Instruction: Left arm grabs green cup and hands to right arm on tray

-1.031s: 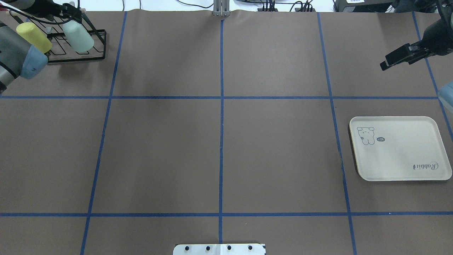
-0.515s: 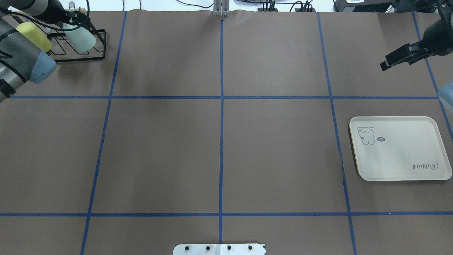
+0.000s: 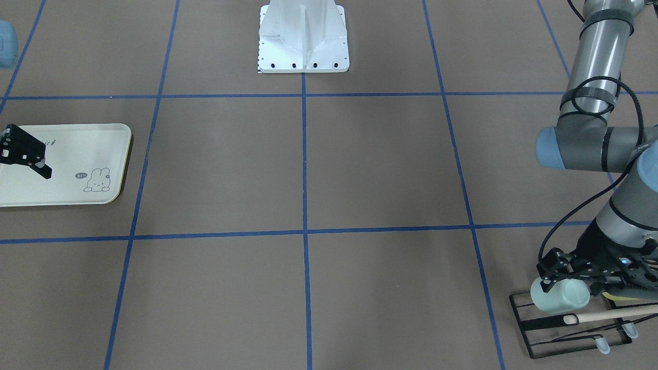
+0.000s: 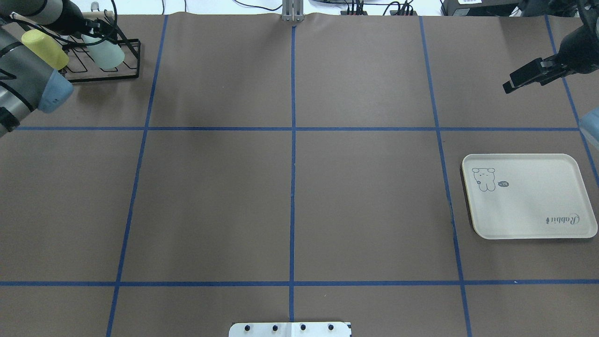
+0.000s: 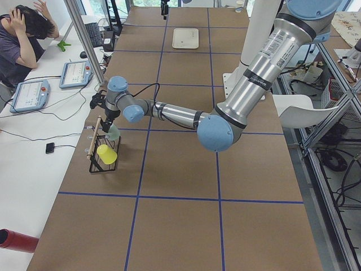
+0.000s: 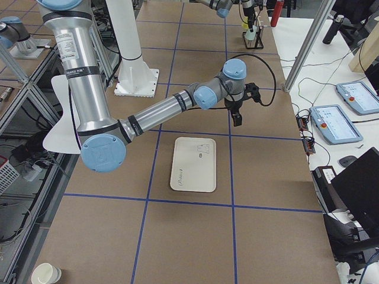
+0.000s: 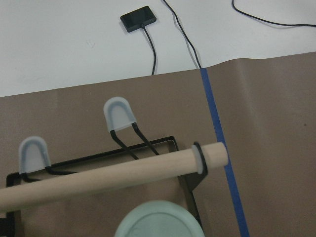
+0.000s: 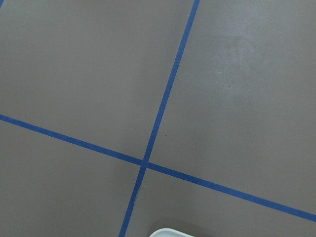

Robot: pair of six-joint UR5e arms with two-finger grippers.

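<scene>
Locate the green cup on the black wire rack at the table's far-left corner, beside the yellow cup. The left gripper straddles it, but you cannot tell whether it has closed on it. The right gripper, fingers apart, hovers past the tray's far edge. A wide span of tabletop separates rack and tray.

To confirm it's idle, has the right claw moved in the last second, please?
No; the right claw keeps its place against the tray and blue tape line.

Left arm's jaws farther down over green cup.
</scene>
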